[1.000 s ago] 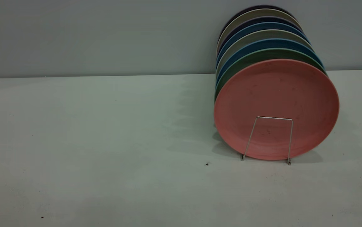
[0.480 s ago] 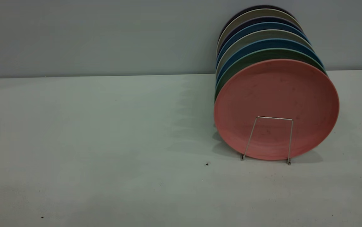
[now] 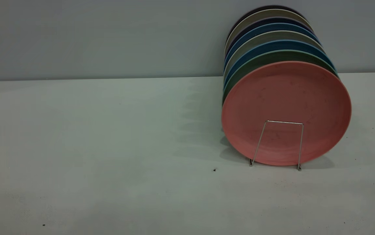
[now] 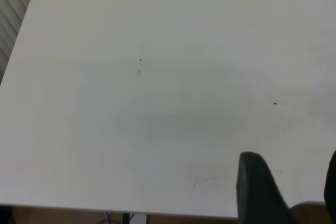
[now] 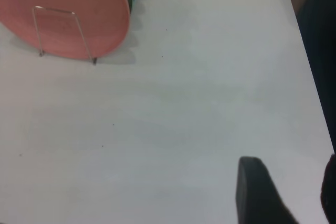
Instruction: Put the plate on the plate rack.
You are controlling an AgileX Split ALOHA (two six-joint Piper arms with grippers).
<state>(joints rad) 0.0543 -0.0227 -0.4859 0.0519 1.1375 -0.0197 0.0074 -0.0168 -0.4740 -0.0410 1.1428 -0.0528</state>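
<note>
1. Left claw (image 4: 286,192), fingers apart and empty, hangs over bare bench (image 3: 109,137).
2. The plate (image 3: 285,111) stands upright at three o'clock, frontmost in the plate rack (image 3: 277,145).
3. Right claw (image 5: 286,192), released and empty, is likely nearer.

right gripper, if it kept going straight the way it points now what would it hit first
Probably the bare table. The right gripper is open and empty, angled down at empty tabletop; the plate on the plate rack sits well off to one side. Depth is hard to judge.
</note>
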